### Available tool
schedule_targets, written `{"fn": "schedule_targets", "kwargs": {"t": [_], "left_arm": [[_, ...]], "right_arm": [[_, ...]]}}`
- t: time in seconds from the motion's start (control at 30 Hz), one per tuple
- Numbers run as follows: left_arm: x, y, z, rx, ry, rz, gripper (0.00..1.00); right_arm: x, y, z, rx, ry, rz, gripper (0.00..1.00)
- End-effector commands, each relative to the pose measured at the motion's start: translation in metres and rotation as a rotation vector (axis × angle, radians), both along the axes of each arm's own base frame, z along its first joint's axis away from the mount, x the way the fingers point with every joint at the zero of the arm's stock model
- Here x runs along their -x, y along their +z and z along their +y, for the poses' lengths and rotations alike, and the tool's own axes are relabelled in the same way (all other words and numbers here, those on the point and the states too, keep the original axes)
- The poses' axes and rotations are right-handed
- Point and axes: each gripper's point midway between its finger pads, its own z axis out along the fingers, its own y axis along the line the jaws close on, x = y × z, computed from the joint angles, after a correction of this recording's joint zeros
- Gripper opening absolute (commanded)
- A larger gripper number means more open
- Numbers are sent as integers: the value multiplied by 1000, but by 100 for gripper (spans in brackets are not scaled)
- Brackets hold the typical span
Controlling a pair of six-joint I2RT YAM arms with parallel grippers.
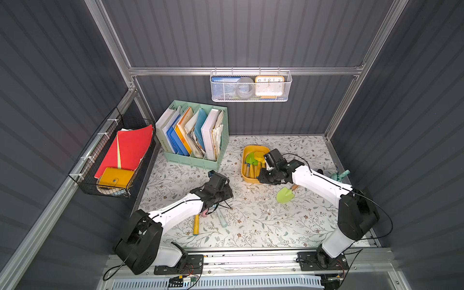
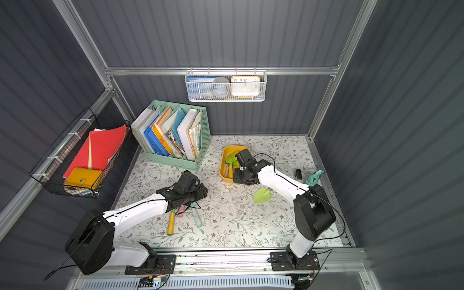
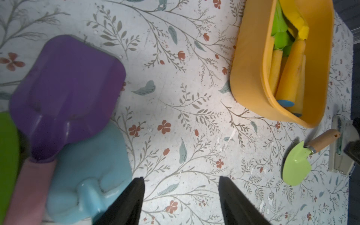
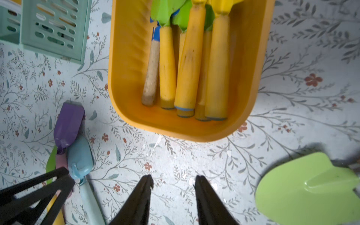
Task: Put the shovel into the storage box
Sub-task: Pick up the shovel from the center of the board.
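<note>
storage box (image 4: 124, 78) holds several yellow-handled shovels (image 4: 189, 64), handles side by side. my right gripper (image 4: 173, 183) hovers near its end wall, fingers narrowly parted and empty, light-green shovel (image 4: 303, 187) flat on the mat (image 4: 292, 97) beside it. my left gripper (image 3: 182, 181), fingers spread wider and empty, sits beside the purple shovel (image 3: 66, 87) and blue shovel (image 3: 91, 165).

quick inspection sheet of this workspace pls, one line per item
surface: floral mat, white flecks
job's things: storage box holds several shovels; light green shovel lies outside on the mat; purple shovel and blue shovel overlap by the left arm
clutter: stapler, teal object at the mat's edge
end effectors: left end effector open, empty; right end effector open, empty, near the box
cables: black cable loops off the right arm
surroundings: mint file organiser, white mesh basket, black wire basket
</note>
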Motion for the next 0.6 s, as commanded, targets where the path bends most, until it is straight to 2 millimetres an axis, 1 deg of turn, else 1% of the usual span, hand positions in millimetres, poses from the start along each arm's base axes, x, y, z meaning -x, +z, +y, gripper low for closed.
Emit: {"fn": "schedule_targets", "kwargs": {"t": [0.0,0.1,0.17,0.27,0.4,0.57], "left_arm": [[5,-2,16,-58,61,25,67],[7,-1,27,-95,93,28,69],[8,0,34,-113,109,31,70],[8,1,43,-134,125,32,71],[5,3,56,-147,148,30,71],[4,2,70,-161,177,32,71]], "right_arm": [[14,-6,7,-18,24,-1,43],[31,-18,9,-10,45,20,43],[37,-22,12,-14,54,12,43],[48,-31,11,-5,58,29,42],[56,-34,11,-15,55,29,42],[61,-31,16,-33,60,20,42]]}}
